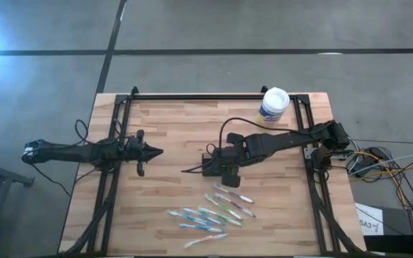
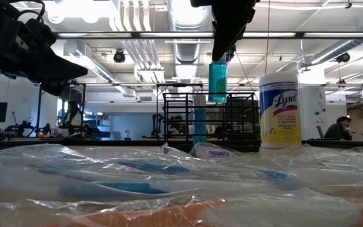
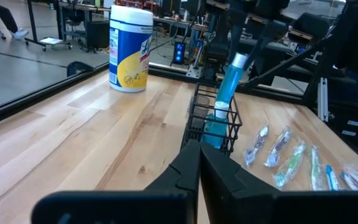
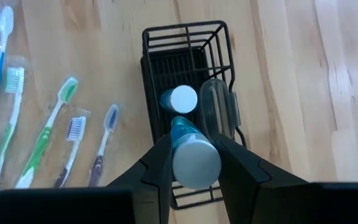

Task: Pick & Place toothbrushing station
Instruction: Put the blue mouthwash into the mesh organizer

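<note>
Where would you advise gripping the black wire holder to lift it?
I would take the black wire holder by its top rim at the empty end, coming straight down. It stands upright and open-topped, the wire is thin enough for fingers, and the white-capped tube fills the middle.

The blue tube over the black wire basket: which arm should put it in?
The right arm. Its jaws already grip the teal-blue plastic tube directly above the black wire basket. The left jaws sit shut, well away from it.
</note>
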Robot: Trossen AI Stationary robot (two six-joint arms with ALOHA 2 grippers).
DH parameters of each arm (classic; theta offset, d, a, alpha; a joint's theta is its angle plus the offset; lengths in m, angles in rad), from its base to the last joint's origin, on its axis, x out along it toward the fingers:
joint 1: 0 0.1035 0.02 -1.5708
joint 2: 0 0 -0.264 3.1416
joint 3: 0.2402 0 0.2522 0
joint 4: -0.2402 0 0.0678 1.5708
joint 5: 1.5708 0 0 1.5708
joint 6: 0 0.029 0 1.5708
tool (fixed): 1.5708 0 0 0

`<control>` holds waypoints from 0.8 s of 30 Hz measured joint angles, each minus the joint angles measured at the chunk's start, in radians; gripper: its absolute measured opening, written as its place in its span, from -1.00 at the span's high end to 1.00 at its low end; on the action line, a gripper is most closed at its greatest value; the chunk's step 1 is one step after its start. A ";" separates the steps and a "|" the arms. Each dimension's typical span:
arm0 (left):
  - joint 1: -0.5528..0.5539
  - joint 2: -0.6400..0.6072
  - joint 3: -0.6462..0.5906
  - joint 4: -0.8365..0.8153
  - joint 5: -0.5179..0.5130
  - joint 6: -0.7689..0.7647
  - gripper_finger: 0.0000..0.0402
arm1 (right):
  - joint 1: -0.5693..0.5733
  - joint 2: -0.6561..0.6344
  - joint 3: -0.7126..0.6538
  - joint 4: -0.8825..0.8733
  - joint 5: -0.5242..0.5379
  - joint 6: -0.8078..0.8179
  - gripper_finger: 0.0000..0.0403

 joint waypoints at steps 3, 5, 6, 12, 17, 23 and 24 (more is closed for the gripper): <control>0.000 0.000 0.000 0.000 0.000 0.000 0.92 | 0.000 0.000 -0.018 0.016 0.000 0.000 0.55; 0.000 0.000 0.000 0.000 0.000 0.000 0.93 | 0.000 0.000 -0.037 0.036 0.000 0.000 0.55; 0.000 0.000 0.000 0.000 0.000 0.000 0.93 | 0.000 0.000 -0.045 0.048 0.000 0.000 0.55; 0.000 0.000 0.000 0.000 0.000 0.000 0.95 | -0.001 0.001 -0.069 0.071 -0.001 0.003 0.55; 0.000 0.000 0.000 0.000 0.000 0.000 0.92 | -0.007 0.001 -0.080 0.088 -0.002 0.003 0.55; 0.000 0.000 0.000 -0.004 0.000 0.000 0.93 | -0.032 0.001 -0.131 0.140 -0.026 0.019 0.55; 0.000 0.000 0.000 -0.007 0.000 0.000 0.94 | -0.037 0.001 -0.139 0.151 -0.035 0.025 0.55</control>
